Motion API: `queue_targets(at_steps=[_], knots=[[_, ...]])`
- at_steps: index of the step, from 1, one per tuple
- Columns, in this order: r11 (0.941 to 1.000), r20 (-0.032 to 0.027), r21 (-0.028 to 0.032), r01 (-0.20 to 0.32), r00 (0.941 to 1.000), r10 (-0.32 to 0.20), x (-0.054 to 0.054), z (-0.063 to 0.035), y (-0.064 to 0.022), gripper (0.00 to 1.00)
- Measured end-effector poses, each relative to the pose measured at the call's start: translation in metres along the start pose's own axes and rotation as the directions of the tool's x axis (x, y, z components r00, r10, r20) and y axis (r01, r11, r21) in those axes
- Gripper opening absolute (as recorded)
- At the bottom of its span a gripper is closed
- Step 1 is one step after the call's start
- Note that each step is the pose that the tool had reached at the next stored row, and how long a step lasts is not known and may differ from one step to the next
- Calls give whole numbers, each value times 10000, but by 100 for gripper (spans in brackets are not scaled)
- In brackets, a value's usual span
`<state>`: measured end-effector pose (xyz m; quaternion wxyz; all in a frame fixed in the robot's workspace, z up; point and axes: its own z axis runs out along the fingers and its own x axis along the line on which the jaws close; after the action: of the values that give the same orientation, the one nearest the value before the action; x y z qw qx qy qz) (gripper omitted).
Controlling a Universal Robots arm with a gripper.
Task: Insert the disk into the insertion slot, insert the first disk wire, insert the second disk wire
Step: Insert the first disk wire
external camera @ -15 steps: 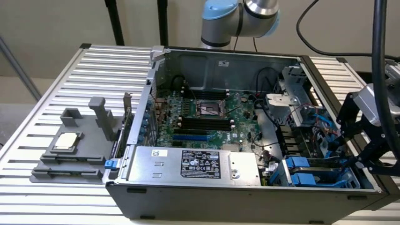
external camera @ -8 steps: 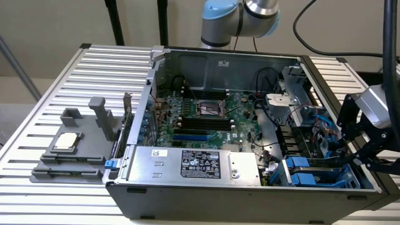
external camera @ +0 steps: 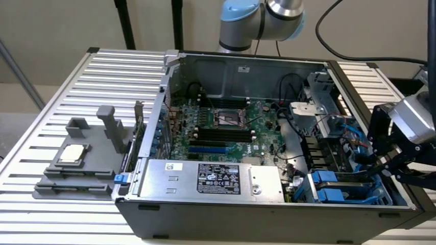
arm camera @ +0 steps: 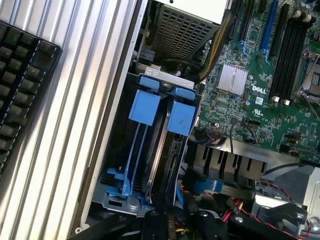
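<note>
On a slatted metal desk (external camera: 116,76), a dark grey stand (external camera: 81,163) sits at the exterior view's left beside an open computer case (external camera: 272,220). Inside, past the silver power-supply box (external camera: 211,178) and the green motherboard (external camera: 225,122), the disk (arm camera: 167,150) stands on edge in the insertion slot (arm camera: 114,160). At the right, the claw (external camera: 379,164) reaches into the case just beside the slot, near a blue cable (arm camera: 207,186); whether it is apart or clamped cannot be told.
</note>
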<state>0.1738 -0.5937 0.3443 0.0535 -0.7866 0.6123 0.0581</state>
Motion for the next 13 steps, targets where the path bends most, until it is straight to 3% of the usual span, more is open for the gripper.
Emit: queue_targets(at_steps=[1,2,8,13], knots=[[10000,23,-1,43,10000,-43,1,4,0,27],[10000,47,-1,82,10000,-82,2,7,1,20],[9998,152,9,191,9997,-191,1,13,19,16],[9998,153,23,200,9997,-200,-38,15,183,16]])
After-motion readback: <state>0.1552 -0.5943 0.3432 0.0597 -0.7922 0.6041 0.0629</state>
